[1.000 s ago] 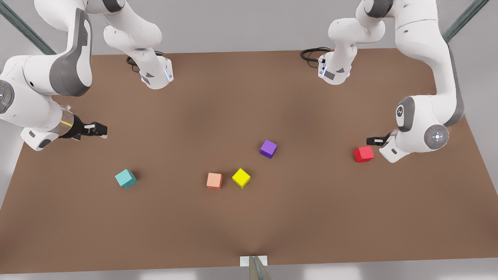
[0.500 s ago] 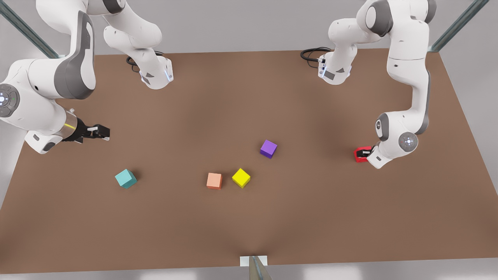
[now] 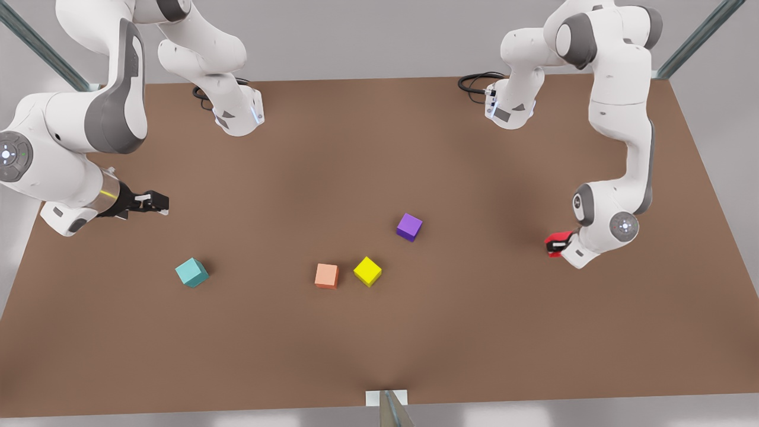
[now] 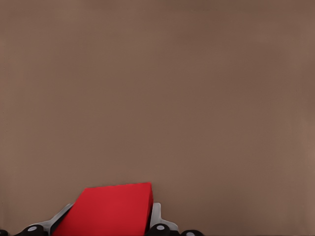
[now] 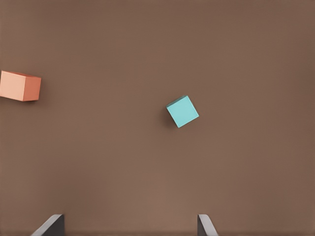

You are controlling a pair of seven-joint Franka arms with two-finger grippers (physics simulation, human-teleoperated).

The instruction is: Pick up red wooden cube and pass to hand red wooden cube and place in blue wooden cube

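Note:
The red wooden cube (image 3: 556,240) sits at the front view's right, between the fingers of my left gripper (image 3: 557,245). In the left wrist view the red cube (image 4: 106,209) fills the gap of the left gripper (image 4: 111,210), and both fingers press its sides. The blue wooden cube (image 3: 191,272), teal in colour, rests on the table at the front view's left. My right gripper (image 3: 157,203) hovers open above and behind it. The right wrist view shows the teal cube (image 5: 182,111) ahead of the spread right gripper (image 5: 129,221).
A peach cube (image 3: 327,276), a yellow cube (image 3: 367,271) and a purple cube (image 3: 409,227) lie near the middle of the brown table (image 3: 379,148). The peach cube (image 5: 19,86) also appears in the right wrist view. Both arm bases stand at the far edge.
The left arm came down over the red cube and its fingers went from beside the cube to around it. The cube shifted slightly toward the near edge. The right gripper barely moved.

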